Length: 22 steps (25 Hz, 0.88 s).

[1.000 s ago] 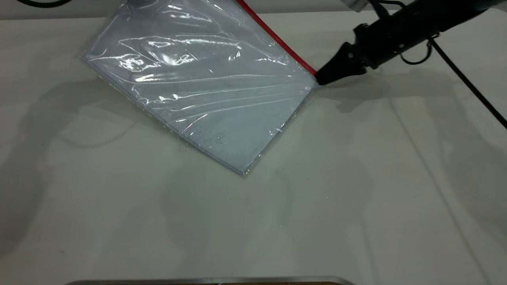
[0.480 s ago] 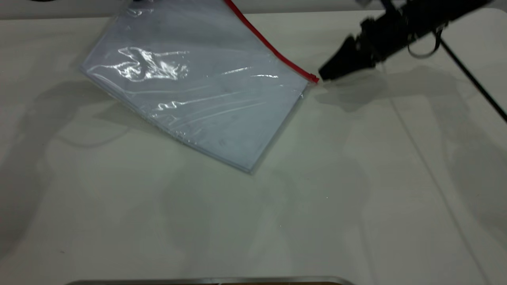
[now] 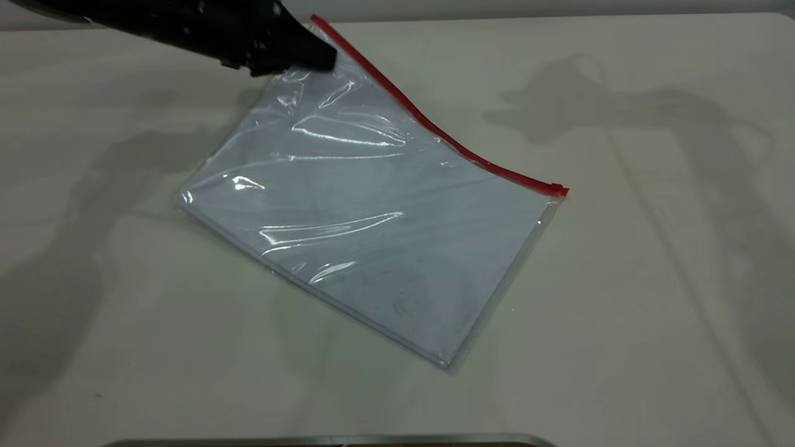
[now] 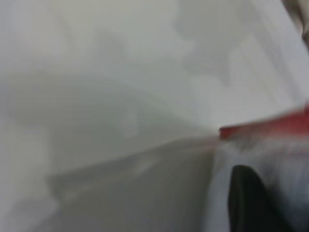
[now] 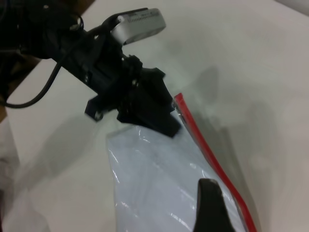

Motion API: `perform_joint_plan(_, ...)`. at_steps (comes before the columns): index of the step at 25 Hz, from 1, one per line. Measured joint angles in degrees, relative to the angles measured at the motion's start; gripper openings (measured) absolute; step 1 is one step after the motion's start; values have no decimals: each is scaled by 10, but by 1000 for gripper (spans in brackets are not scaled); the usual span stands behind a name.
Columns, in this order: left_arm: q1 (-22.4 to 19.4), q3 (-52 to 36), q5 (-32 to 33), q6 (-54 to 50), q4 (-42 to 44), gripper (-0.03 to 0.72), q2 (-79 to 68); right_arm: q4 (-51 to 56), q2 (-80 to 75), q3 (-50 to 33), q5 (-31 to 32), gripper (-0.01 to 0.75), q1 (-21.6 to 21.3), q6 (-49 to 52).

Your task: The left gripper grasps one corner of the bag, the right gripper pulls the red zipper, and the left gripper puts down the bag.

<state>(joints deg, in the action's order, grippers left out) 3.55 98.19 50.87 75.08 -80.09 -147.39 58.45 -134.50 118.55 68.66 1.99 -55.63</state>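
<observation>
The bag (image 3: 372, 217), a clear pouch with white sheets inside, lies slanted on the table with its far left corner lifted. The red zipper (image 3: 435, 127) runs along its far long edge, and the small slider tab (image 3: 561, 189) sits at the right end. My left gripper (image 3: 323, 59) reaches in from the upper left and is shut on that far corner; the right wrist view shows it (image 5: 164, 123) clamped there. The left wrist view is blurred and shows the red strip (image 4: 265, 128). My right gripper (image 5: 208, 193) is above the bag beside the zipper (image 5: 212, 159), outside the exterior view.
The table (image 3: 652, 279) is a plain pale surface with soft arm shadows. A metal edge (image 3: 329, 441) runs along the near border. A black cable (image 5: 34, 96) trails behind the left arm.
The right arm let go of the slider end and pulled back out of the exterior view. The left gripper came into view, and the bag shifted toward the near right.
</observation>
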Motion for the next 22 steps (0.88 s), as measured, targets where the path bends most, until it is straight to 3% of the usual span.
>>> perform_joint_plan(3, -25, 0, 30, -69, -1, 396, 26, -74, 70, 0, 6, 521, 0, 79)
perform_joint_plan(5, -49, 0, 82, -99, -1, 453, 51, -121, 115, 0, 12, 513, 0, 123)
perform_joint_plan(8, -79, 0, 140, -113, -2, 477, 90, -190, 181, 0, 18, 498, 0, 189)
perform_joint_plan(13, -108, 0, 154, -176, 55, 480, 183, -268, 287, -10, 21, 488, 0, 280)
perform_joint_plan(18, -109, 0, 160, -246, 207, 480, 308, -326, 408, -118, 21, 488, 0, 304)
perform_joint_plan(22, -109, 0, 160, -313, 317, 480, 418, -384, 509, -267, 21, 488, 0, 311)
